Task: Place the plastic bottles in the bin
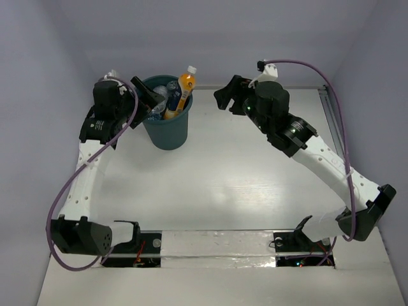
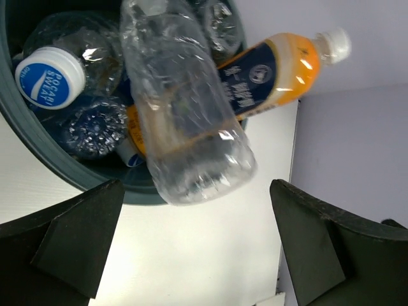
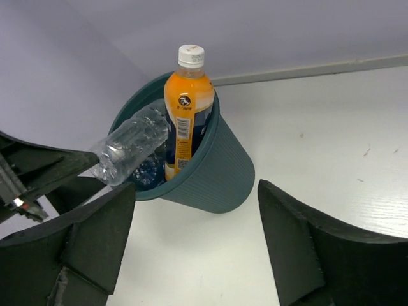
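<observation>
Left gripper (image 2: 196,191) spread wide, black fingers (image 2: 70,236) at the two lower corners of its wrist view, gripping nothing. Just above the gap, a clear crinkly bottle (image 2: 191,121) laid across the near rim of the dark teal bin (image 2: 70,175), base hanging out over the edge, the other end down inside. No contact with either finger in that view. From the right wrist camera, the same bottle poking out over the rim toward the left gripper, its end overlapping a black part of that arm; touching or apart, cannot tell.

Right gripper (image 3: 196,185) likewise wide open and empty, pointed at the bin from the right, apart from it.

Inside the bin, an orange bottle (image 3: 188,102) with a white cap, propped against the rim, cap and shoulders well above it. Lower down, a bottle with a blue-and-white Pocari Sweat cap (image 2: 50,76) among more clear bottles (image 2: 95,127), crumpled together and overlapping; exact count hard to make out. Bin floor hidden under them.

Bin upright on the white table (image 1: 255,185), toward the far left, close to the wall. Purple cable (image 1: 64,197) looping beside the left arm, another arching over the right.
</observation>
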You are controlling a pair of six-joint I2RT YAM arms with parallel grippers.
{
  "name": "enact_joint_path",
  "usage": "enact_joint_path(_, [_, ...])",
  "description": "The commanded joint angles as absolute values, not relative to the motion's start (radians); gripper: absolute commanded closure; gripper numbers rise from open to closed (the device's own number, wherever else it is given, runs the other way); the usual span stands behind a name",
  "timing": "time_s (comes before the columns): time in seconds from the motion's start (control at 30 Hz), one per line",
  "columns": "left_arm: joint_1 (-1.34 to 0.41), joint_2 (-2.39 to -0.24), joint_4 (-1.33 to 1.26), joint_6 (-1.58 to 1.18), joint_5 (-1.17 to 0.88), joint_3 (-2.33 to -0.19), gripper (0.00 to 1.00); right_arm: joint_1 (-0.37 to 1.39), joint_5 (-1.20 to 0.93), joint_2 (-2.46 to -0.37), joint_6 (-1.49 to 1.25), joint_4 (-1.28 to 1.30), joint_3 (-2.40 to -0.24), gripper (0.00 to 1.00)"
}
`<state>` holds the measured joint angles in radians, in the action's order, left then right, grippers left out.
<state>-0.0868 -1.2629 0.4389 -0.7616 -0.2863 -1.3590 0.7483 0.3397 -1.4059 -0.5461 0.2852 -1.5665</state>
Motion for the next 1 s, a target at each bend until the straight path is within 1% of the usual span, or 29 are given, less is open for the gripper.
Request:
enact_joint_path(0.0, [-0.112,-1.169,0.455,-0.701,-0.244,-1.483,0.01,0.756,0.348,-1.327,-0.549,0.264,-1.562,0.27])
enact_joint_path(0.03, [-0.112,-1.152,0.474,-0.692,-0.227,-1.503,0.01,0.756,0.348,-1.313,-0.549,0.273,-1.554,0.55])
enact_joint_path(0.1, [-0.121,-1.129,0.489,-0.666,-0.21,-1.544,0.01,0.756,0.35,-1.28,-0.549,0.287,-1.542,0.76])
enact_joint_path(0.13, [-0.121,-1.115,0.501,-0.661,-0.19,-1.554,0.01,0.756,0.354,-1.237,-0.548,0.301,-1.533,0.93])
enact_joint_path(0.17, [-0.121,-1.08,0.505,-0.654,-0.178,-1.562,0.01,0.756,0.356,-1.214,-0.545,0.307,-1.508,0.98])
enact_joint_path(0.2, [-0.121,-1.06,0.505,-0.65,-0.167,-1.565,0.01,0.756,0.363,-1.186,-0.54,0.324,-1.497,1.0])
enact_joint_path(0.3, [-0.121,-0.982,0.508,-0.641,-0.126,-1.568,0.01,0.756,0.382,-1.07,-0.523,0.357,-1.447,0.99])
enact_joint_path(0.33, [-0.121,-0.948,0.514,-0.635,-0.121,-1.569,0.01,0.756,0.39,-1.039,-0.519,0.389,-1.433,0.94])
enact_joint_path(0.4, [-0.121,-0.914,0.523,-0.624,-0.12,-1.562,0.01,0.756,0.425,-0.938,-0.505,0.426,-1.392,0.9])
enact_joint_path(0.47, [-0.121,-0.862,0.531,-0.624,-0.115,-1.554,0.01,0.756,0.454,-0.837,-0.506,0.494,-1.364,0.75])
enact_joint_path(0.5, [-0.121,-0.845,0.534,-0.623,-0.121,-1.546,0.01,0.756,0.475,-0.806,-0.512,0.538,-1.339,0.6])
enact_joint_path(0.53, [-0.121,-0.822,0.54,-0.624,-0.124,-1.542,0.01,0.756,0.485,-0.775,-0.517,0.563,-1.327,0.52])
enact_joint_path(0.6, [-0.121,-0.81,0.552,-0.63,-0.136,-1.554,0.01,0.756,0.52,-0.7,-0.543,0.628,-1.31,0.32])
enact_joint_path(0.63, [-0.121,-0.807,0.564,-0.627,-0.144,-1.565,0.01,0.756,0.534,-0.678,-0.551,0.647,-1.295,0.17])
enact_joint_path(0.7, [-0.121,-0.807,0.575,-0.627,-0.156,-1.603,0.01,0.756,0.592,-0.628,-0.575,0.693,-1.281,0.07])
enact_joint_path(0.83, [-0.121,-0.776,0.559,-0.627,-0.16,-1.634,0.01,0.756,0.641,-0.574,-0.601,0.726,-1.266,0.03])
enact_joint_path(0.97, [-0.121,-0.744,0.532,-0.63,-0.193,-1.583,0.01,0.756,0.652,-0.561,-0.615,0.739,-1.275,0.0])
